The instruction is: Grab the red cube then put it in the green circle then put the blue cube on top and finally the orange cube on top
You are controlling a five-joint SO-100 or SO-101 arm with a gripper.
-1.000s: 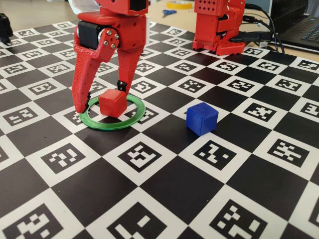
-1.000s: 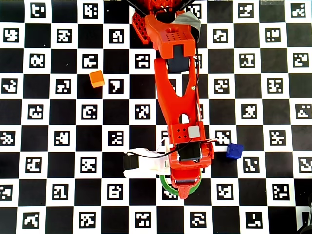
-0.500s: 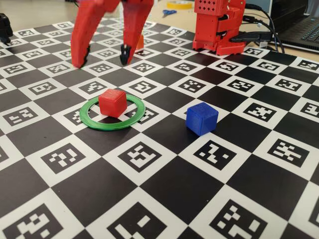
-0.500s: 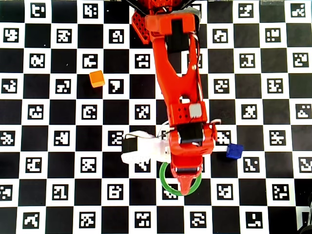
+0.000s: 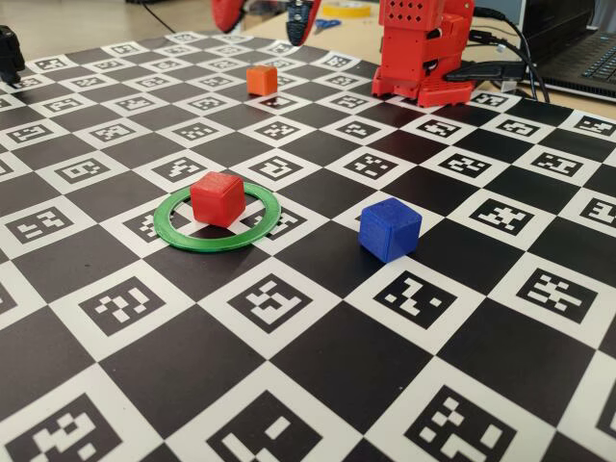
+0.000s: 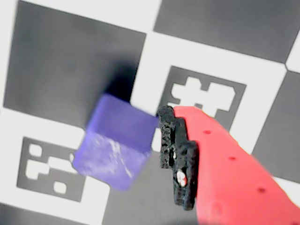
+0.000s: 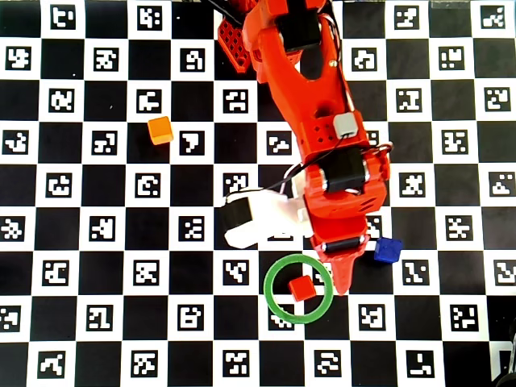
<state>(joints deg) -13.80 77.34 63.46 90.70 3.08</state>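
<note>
The red cube (image 5: 217, 198) sits inside the green circle (image 5: 183, 236) in the fixed view. In the overhead view the red cube (image 7: 302, 288) lies near the centre of the green circle (image 7: 278, 306). The blue cube (image 5: 389, 229) stands on the board to the right of the ring. The orange cube (image 5: 261, 79) is far back. My gripper (image 5: 265, 29) hangs high above the board, jaws apart and empty. In the overhead view the gripper (image 7: 345, 272) points down between the ring and the blue cube (image 7: 388, 250). In the wrist view one black pad (image 6: 178, 154) is just right of the blue cube (image 6: 117, 140).
The red arm base (image 5: 423, 53) stands at the back right with cables and a laptop (image 5: 587, 58) behind it. The checkered marker board (image 5: 289, 385) covers the table. The orange cube (image 7: 160, 130) is at the upper left in the overhead view.
</note>
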